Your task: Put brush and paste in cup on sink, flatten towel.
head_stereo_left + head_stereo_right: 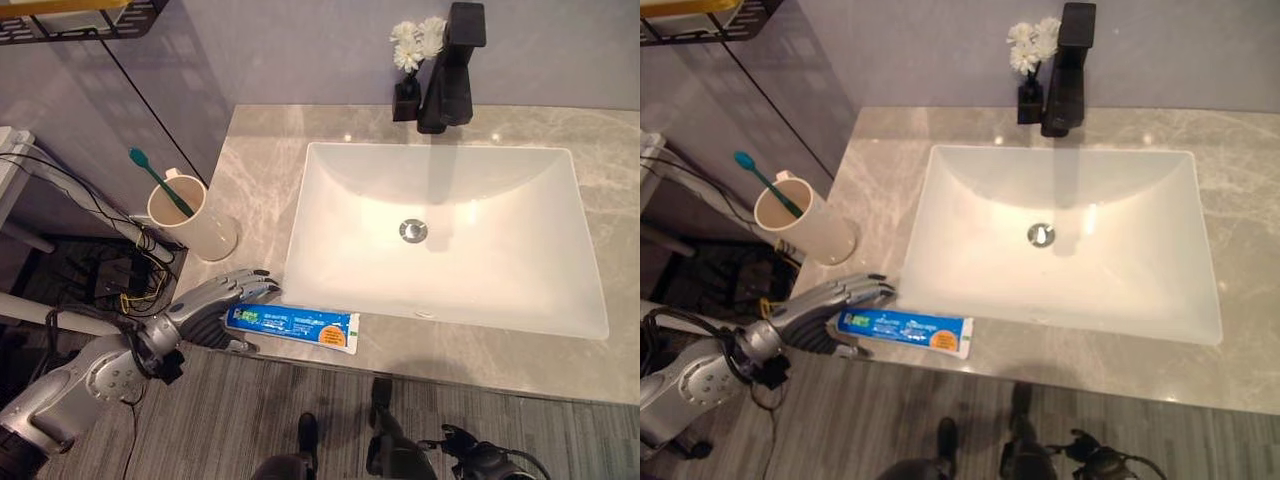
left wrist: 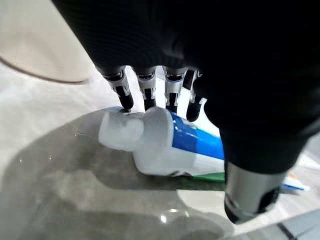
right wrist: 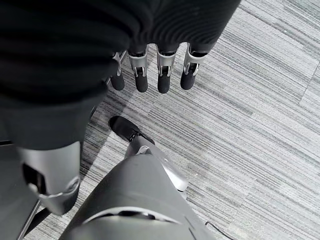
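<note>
Left hand [image 1: 222,303] hovers over one toothpaste tube [image 1: 292,327] on the tabletop [image 1: 260,170], fingers extended, perhaps touching; one toothbrush [image 1: 158,181] stands in one cup [image 1: 190,219].

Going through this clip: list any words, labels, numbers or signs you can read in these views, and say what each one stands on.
Toothpaste tube: light print and an orange round mark on the blue label, too small and blurred to read.
Cup, toothbrush, faucet, sink: no text seen.
Nothing is readable.
</note>
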Robot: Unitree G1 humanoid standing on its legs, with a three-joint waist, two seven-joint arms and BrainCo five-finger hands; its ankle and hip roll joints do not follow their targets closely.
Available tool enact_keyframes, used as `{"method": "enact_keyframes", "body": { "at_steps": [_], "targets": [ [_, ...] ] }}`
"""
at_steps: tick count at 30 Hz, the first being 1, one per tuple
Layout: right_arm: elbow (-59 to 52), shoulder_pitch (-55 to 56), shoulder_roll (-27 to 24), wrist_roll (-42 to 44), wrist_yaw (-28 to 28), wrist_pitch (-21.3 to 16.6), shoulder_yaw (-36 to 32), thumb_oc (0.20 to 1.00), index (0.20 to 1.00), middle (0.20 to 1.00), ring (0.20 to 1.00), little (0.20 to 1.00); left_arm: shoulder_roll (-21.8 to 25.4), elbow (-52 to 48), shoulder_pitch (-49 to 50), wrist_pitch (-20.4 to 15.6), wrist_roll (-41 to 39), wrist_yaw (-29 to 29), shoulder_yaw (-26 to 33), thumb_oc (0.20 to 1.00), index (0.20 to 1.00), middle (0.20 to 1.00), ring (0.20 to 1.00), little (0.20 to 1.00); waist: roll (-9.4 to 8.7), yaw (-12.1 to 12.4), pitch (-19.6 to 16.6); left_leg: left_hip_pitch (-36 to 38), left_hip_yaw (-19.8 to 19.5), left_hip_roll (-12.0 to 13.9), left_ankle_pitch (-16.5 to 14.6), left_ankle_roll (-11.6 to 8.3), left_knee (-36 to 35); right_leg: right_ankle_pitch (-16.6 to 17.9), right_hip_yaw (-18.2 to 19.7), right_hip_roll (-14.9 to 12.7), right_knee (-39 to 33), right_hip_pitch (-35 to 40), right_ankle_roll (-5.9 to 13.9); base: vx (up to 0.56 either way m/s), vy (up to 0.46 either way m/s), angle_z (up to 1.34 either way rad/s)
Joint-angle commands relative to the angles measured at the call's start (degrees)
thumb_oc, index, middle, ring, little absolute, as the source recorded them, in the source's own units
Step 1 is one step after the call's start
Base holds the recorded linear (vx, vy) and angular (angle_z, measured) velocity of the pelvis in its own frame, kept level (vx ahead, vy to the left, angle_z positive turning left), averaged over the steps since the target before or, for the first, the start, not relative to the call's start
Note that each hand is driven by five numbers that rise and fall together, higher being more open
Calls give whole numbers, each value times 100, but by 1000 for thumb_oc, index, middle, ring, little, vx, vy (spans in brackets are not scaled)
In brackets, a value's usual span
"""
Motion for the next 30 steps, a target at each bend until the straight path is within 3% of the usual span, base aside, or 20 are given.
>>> {"method": "enact_keyframes", "body": {
  "at_steps": [1, 4, 12, 27, 29, 30],
  "targets": [
    [-42, -205, 43, -68, -80, 0, 264, 1000, 1000, 1000, 1000, 1000, 262, -284, 28, -105, 22, -287, -289, 263, 263, 263, 263, 263, 20, -131, 40, -701, -98, 261, 731, -363, 10, -439, 287, -250, 48, 669, 497, -17, -1, -5],
    [31, -165, 50, -141, -84, 27, 250, 1000, 1000, 1000, 1000, 1000, 293, -323, -108, -110, 9, -359, -423, 200, 200, 200, 200, 200, 35, -140, 12, -674, -85, 265, 721, -366, 10, -444, 282, -253, 48, 682, 508, -6, -1, -3],
    [69, 78, 69, -181, -18, 69, 117, 1000, 1000, 1000, 1000, 1000, 351, -547, -98, -80, -94, -514, -340, 200, 200, 200, 200, 200, 55, -146, -171, -386, -62, 259, 645, -357, 10, -507, 257, -274, 48, 986, 510, 16, -3, -2],
    [229, 349, 149, -261, 125, 206, -111, 1000, 1000, 1000, 1000, 1000, 185, -1039, 769, 203, -276, -734, 664, 200, 200, 200, 200, 200, 85, -43, -357, -80, -141, 221, 606, -331, 10, -581, 136, -305, 48, 1363, 521, 2, 0, 0],
    [273, 437, 172, -245, 174, 236, -182, 1000, 1000, 1000, 1000, 1000, 157, -1093, 1030, 273, -175, -680, 1129, 696, 696, 696, 696, 696, 66, 7, -383, -42, -192, 229, 602, -326, 10, -596, 95, -302, 48, 1424, 514, 7, -23, 5],
    [273, 435, 174, -246, 175, 237, -174, 1000, 1000, 1000, 1000, 1000, 156, -1113, 1069, 279, -173, -682, 1166, 696, 696, 696, 696, 696, 65, -3, -381, -41, -193, 229, 601, -326, 10, -597, 93, -302, 48, 1426, 514, 11, -11, 4]
  ]
}}
